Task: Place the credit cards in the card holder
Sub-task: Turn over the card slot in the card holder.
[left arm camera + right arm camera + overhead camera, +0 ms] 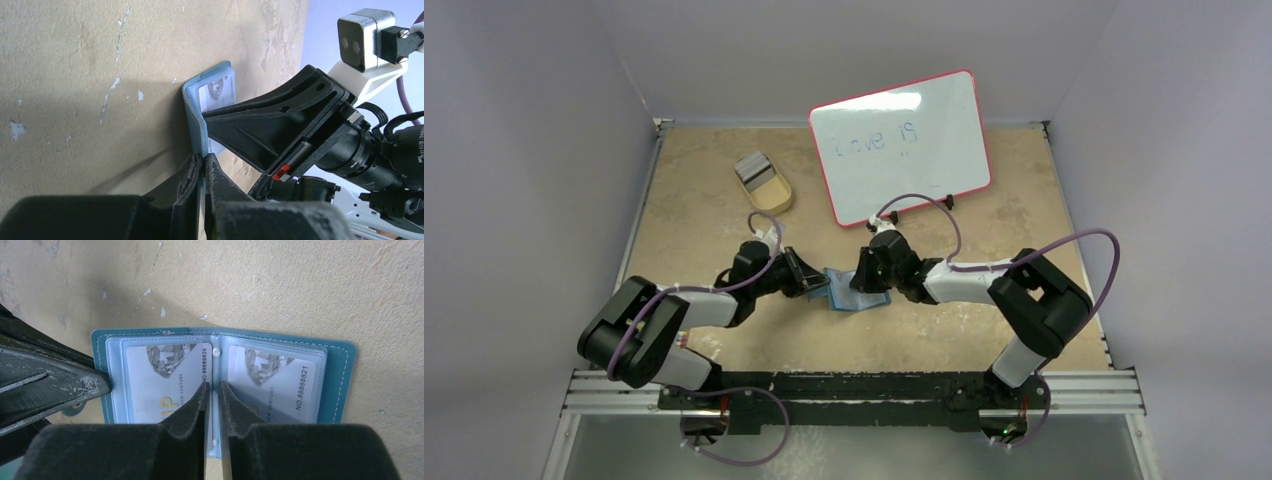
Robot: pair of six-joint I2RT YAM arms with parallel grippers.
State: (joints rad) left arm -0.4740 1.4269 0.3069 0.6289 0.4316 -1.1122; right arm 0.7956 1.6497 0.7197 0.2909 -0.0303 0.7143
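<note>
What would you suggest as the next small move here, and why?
Probably lift the right end effector clear, since its tips sit over the spine of the card holder while the left end effector pinches the left cover edge, seemingly ready to fold it.

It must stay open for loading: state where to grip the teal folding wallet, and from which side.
Grip the teal folding wallet by its left cover's outer border, coming in low from the left. It lies open, and that thin border juts past the clear sleeves, so the left fingers can pinch it.
</note>
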